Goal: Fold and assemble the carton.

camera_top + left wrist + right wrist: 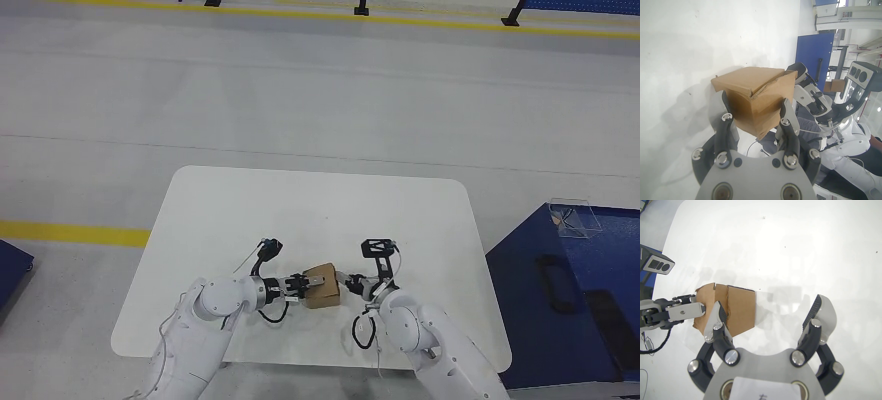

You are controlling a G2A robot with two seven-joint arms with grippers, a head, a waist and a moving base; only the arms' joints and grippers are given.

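- One white table with rounded corners takes up most of my top view, and both arms work near its front edge.
- Off the table's right end I see a blue cabinet, well apart from the work.
- Between the two grippers, close to the front edge and about midway along it, is the brown carton. It is partly formed into a box shape, tilted, with a creased corner and a loose flap edge at its far end. I cannot tell whether it rests on the table or hangs just above it.
- My left gripper pinches the carton, one finger pressed on each of two opposite faces at the end nearest that arm.
- My right gripper is spread wide at the carton's other end. One finger lies against the cardboard and the other stands clear over bare table.
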